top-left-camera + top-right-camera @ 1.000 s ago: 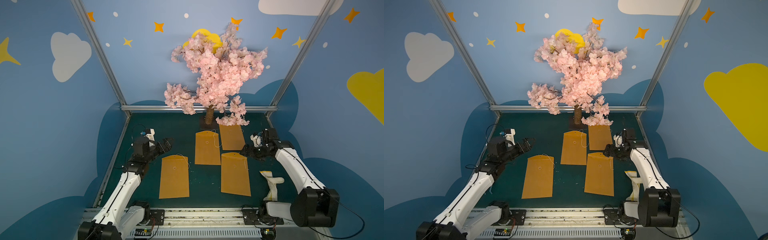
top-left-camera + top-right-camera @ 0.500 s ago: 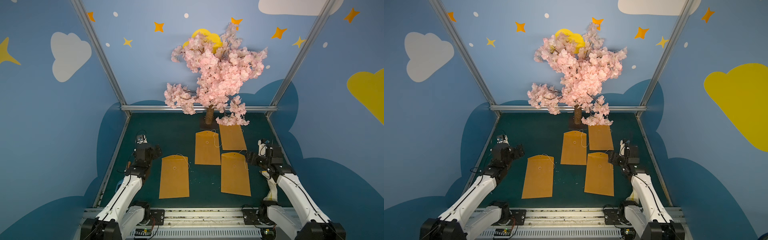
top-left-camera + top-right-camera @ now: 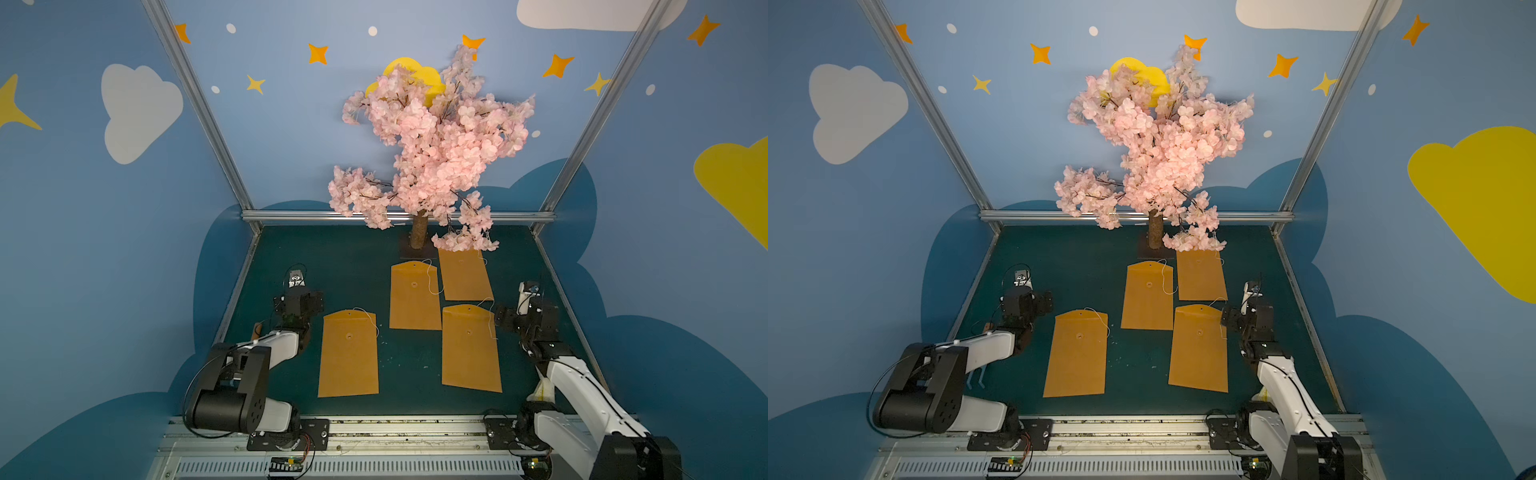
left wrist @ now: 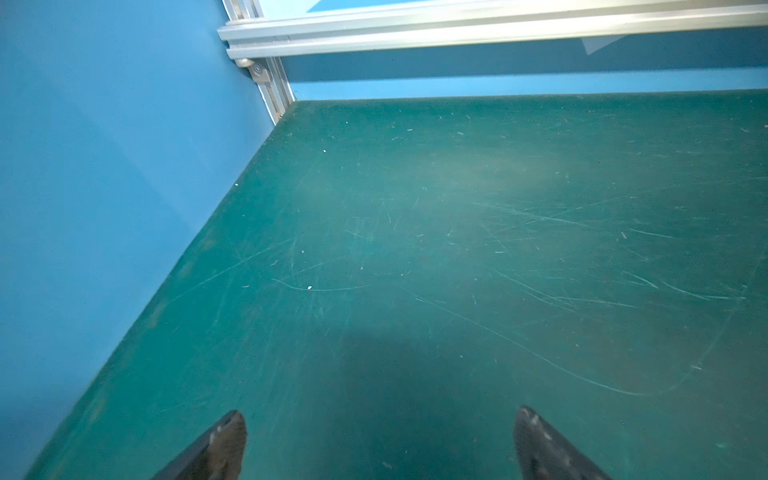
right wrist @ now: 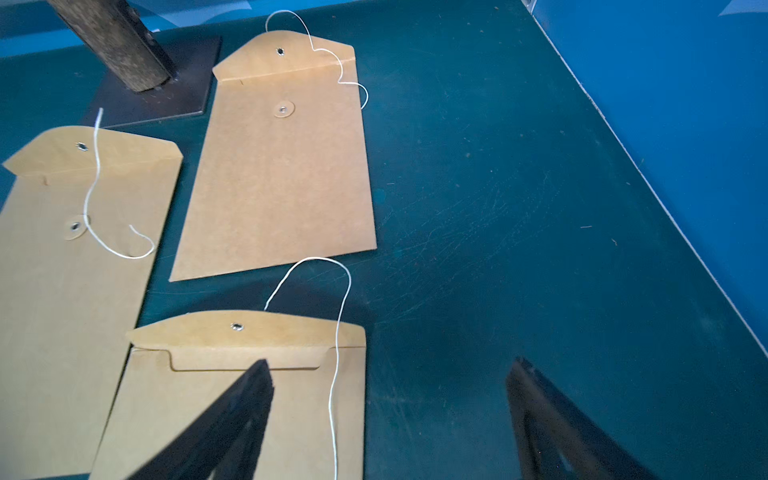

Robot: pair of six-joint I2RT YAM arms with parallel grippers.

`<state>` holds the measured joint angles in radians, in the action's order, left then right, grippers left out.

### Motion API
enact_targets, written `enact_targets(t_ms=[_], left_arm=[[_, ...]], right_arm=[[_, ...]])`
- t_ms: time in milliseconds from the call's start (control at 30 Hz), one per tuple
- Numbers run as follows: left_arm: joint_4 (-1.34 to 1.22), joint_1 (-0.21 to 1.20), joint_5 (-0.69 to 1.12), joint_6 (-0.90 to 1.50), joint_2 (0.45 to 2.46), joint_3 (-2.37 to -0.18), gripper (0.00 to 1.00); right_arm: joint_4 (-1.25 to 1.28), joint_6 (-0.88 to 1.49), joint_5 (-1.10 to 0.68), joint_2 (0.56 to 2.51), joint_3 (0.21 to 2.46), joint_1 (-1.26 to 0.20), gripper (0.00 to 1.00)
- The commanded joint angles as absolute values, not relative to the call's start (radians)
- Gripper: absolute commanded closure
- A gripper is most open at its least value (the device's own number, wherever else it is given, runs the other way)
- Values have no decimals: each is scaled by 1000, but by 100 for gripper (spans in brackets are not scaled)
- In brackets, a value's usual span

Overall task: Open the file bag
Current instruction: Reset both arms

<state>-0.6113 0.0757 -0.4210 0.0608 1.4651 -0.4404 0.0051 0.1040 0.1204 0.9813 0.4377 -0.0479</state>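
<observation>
Pink blossom tree [image 3: 432, 145] on a dark square base [image 5: 187, 83], scuffed green tabletop [image 4: 457, 228], blue cloud-painted walls [image 3: 104, 208], silver frame rails [image 3: 374, 215].

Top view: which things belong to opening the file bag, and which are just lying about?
Job: four file bags, their loose strings, left claw, right claw, both open.
Just there: blossom tree, its base plate, green table.
</observation>
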Motion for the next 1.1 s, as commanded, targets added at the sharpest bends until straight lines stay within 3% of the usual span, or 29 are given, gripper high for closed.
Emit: enact_targets(t_ms=[0,167,300,433,1067], left_arm=[[-823,71,-374,31,1515,-406,0],[-829,60,-297,25,1498,-378,0],[-1082,56,-260,0,1587,-305,0],[-849,51,-284,28,1541,-386,0],[-874,41,-273,37,1547,-377,0]], right_arm=[[67,64,160,1018,469,-44,11],[216,35,198,1094,432,-45,12],[310,34,170,1170,428,-47,11],[362,-10,97,1239,451,-51,11],[575,-51,39,1468,477,-63,11]])
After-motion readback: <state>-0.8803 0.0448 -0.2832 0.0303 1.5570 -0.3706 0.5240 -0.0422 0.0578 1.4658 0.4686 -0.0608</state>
